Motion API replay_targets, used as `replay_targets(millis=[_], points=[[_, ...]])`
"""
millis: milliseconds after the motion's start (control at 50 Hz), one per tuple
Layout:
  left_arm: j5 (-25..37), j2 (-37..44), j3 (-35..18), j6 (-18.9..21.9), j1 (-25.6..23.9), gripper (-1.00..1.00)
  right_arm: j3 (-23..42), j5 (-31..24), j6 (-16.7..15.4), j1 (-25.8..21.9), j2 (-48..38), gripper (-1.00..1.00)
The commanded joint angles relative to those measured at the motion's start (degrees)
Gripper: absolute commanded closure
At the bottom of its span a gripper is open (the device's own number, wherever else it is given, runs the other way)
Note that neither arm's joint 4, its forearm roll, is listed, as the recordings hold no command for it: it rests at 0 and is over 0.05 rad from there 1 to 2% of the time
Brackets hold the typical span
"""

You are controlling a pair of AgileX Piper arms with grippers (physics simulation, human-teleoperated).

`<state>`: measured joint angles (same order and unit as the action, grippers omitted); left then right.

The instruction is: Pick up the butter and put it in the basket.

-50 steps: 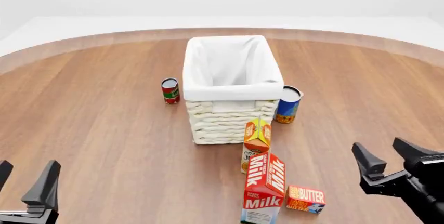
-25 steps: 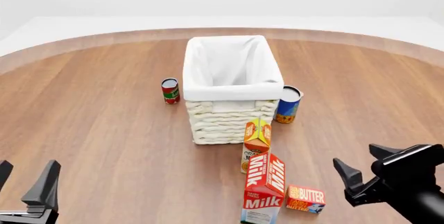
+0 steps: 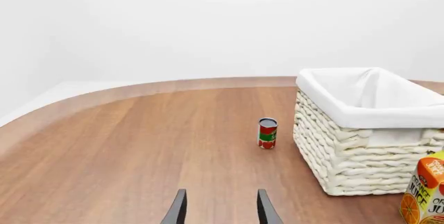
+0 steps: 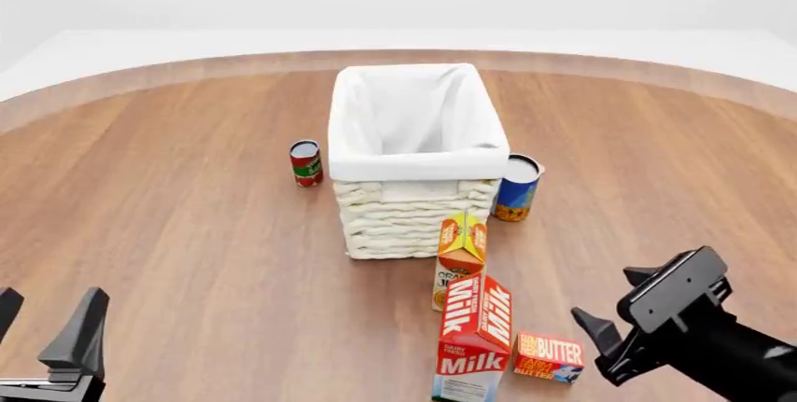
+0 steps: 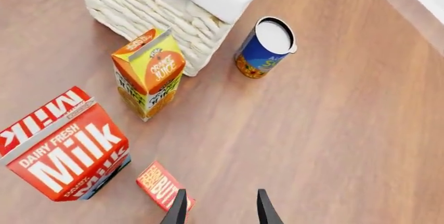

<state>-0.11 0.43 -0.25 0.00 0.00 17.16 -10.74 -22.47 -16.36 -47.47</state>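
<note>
Jaws of both grippers gape, right gripper (image 4: 619, 316) beside butter (image 4: 550, 357), untouched.

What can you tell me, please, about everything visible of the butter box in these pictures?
The butter is a small, flat, rectangular carton, red-orange with white "BUTTER" lettering and yellow print. It lies flat on the wooden table, close beside the tall milk carton on its right; whether they touch is unclear. Nothing grips it: the right gripper hangs just above it with jaws open.
</note>
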Motion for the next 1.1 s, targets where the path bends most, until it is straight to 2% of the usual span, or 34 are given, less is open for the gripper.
replay_targets(millis=[20,140,240,320,520,800,940,1100], points=[[0.0,0.0,0.0,0.0,0.0,-1.00,2.9,-3.4,-5.9,1.5,-3.7,-1.00],[0.0,0.0,0.0,0.0,0.0,-1.00,5.6,-6.8,-7.7,2.0,-4.5,-1.00],[0.0,0.0,0.0,0.0,0.0,-1.00,5.1,-11.0,-8.1,-1.1,-2.0,-1.00],[0.0,0.0,0.0,0.0,0.0,-1.00,4.2,-11.9,-8.9,-2.1,-1.6,-1.00],[0.0,0.0,0.0,0.0,0.0,-1.00,3.6,-13.0,-12.6,-0.1,-2.6,-1.00],[0.0,0.0,0.0,0.0,0.0,-1.00,7.4,-19.8,-16.8,0.3,-1.6,-1.00],[0.0,0.0,0.0,0.0,0.0,-1.00,7.4,-20.1,-18.4,-0.4,-2.6,-1.00],[0.0,0.0,0.0,0.0,0.0,-1.00,6.4,-19.3,-18.5,-2.7,-4.4,-1.00]])
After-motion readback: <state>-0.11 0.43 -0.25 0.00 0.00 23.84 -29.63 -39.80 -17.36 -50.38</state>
